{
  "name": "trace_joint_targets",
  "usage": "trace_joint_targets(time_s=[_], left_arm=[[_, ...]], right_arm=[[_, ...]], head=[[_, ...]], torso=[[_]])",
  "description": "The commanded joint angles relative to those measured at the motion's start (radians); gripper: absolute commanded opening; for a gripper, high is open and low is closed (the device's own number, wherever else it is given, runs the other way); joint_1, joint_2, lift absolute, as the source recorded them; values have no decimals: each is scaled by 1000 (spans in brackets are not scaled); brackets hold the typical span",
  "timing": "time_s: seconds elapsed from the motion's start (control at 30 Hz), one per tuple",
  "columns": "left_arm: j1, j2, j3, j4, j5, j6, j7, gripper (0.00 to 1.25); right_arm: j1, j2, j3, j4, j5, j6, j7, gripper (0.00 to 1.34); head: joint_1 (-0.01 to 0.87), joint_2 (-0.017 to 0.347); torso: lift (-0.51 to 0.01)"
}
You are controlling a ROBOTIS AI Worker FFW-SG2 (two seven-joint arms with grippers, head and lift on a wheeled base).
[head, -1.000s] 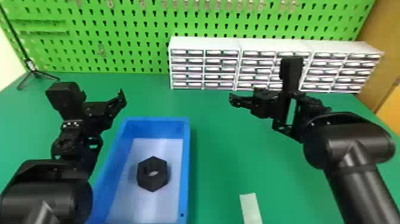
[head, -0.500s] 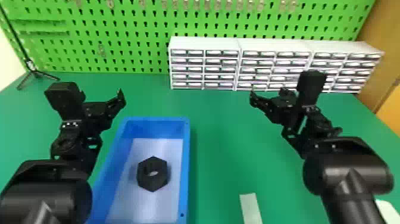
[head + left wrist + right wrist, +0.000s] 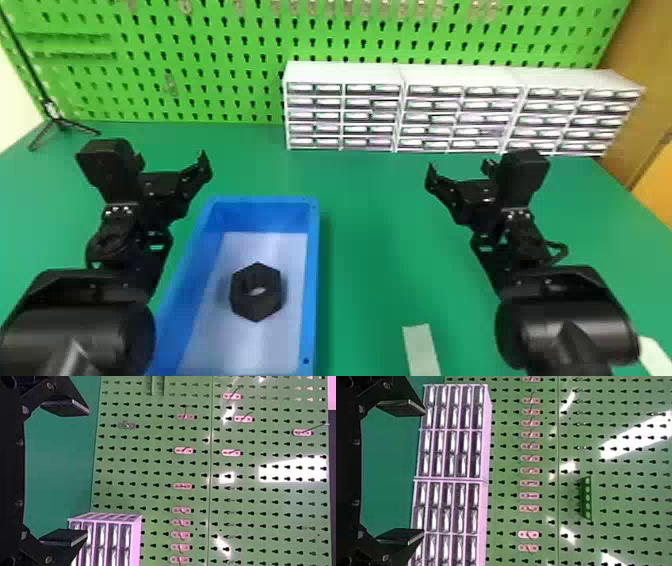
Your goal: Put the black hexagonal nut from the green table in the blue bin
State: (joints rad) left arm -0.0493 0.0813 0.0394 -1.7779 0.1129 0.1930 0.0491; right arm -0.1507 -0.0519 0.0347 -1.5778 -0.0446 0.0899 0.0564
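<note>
– What do we have at the far left?
– We see a black tripod stand [image 3: 60,123] near the back of the green table [image 3: 370,235], by the foot of the green pegboard [image 3: 225,60].
– And next to that, our left gripper [image 3: 172,162]?
– Over the table by the bin's far left corner, its two fingers spread wide with nothing between them.
– Where do we find the black hexagonal nut [image 3: 267,306]?
– In the blue bin [image 3: 313,260], lying flat on the bin's floor, its hole facing up.
– Then, further right?
– We have white drawer cabinets [image 3: 345,70] in a row against the pegboard, and a pale strip [image 3: 420,345] on the table nearer us.
– Our right gripper [image 3: 459,170]?
– Held above the table, in front of the cabinets, open and empty too.
</note>
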Motion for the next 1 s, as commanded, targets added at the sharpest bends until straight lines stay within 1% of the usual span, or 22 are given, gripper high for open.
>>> trace_joint_targets(time_s=[0.0,0.13,0.53,0.97], left_arm=[[3,0,-3,0,1,0,0,1052],[6,0,-7,0,-1,0,0,1052],[17,0,-19,2,-10,-1,0,1052],[25,0,-15,3,-12,0,0,1052]], right_arm=[[16,3,7,32,9,-79,-12,1115],[31,4,4,48,23,-148,-46,1115],[51,1,-10,59,43,-136,-63,1117],[62,4,-16,65,32,-114,-66,1115]], head=[[686,28],[686,28],[686,28],[686,28]], torso=[[-96],[-96],[-96],[-96]])
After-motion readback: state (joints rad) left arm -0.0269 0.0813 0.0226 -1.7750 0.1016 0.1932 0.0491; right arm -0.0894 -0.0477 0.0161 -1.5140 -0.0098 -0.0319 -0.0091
